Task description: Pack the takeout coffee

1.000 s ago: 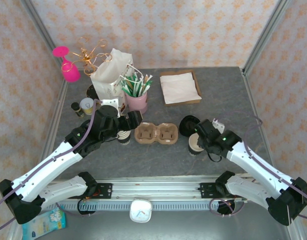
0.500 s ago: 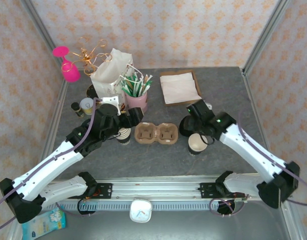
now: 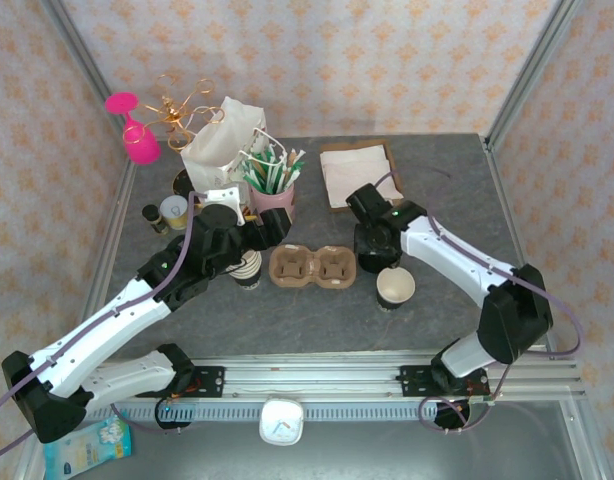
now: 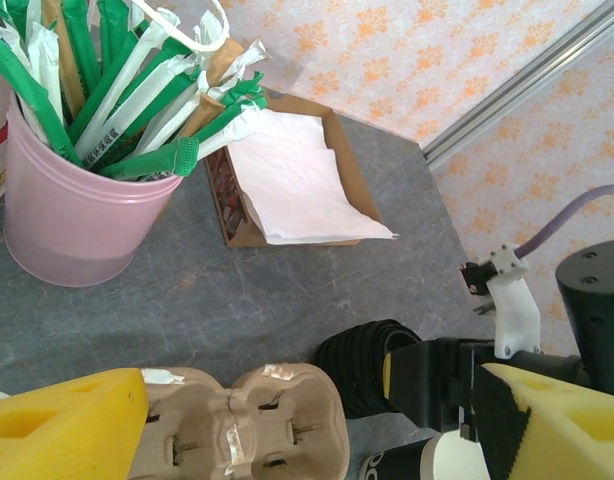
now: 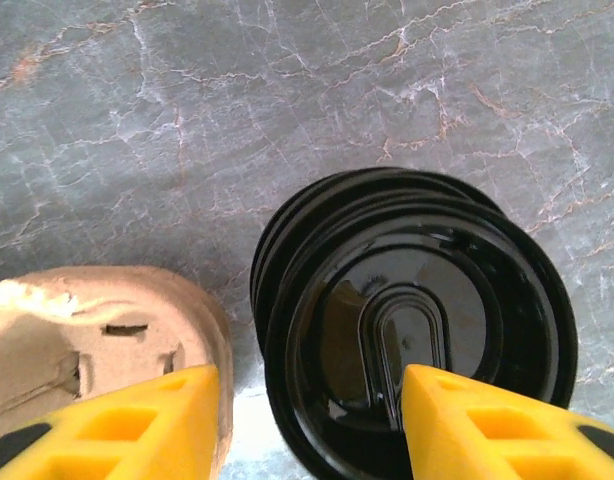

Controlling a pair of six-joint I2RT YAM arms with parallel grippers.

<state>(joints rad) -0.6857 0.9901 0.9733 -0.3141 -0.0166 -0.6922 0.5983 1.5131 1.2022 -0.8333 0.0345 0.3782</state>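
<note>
Over on the right, the right fingers [image 5: 127, 425] hang straight above the stack of black lids [image 5: 417, 330], about half open with nothing between them. One yellow tip sits over the gap beside the cardboard carrier [image 5: 87, 320], the other over the middle of the top lid (whether it touches the plastic, I cannot tell). The lid stack sits on the grey counter [image 3: 317, 320], just off the carrier's right end.

And the coffee cup [image 3: 395, 287]? It stands upright on the counter, just right of the carrier [image 3: 314, 267] and on the near side of the lids. Its mouth is open to the camera, with a dark band round the base.

On the left, the left fingers [image 4: 67, 425] are spread wide and hold nothing, with the carrier [image 4: 237, 425] and the lids [image 4: 362, 365] in view between them. From above, that arm sits over the stack of cups [image 3: 249, 270] at the carrier's left end. Behind are a pink tub of wrapped sticks [image 4: 67, 220] and a tray of napkins [image 4: 287, 185].
</note>
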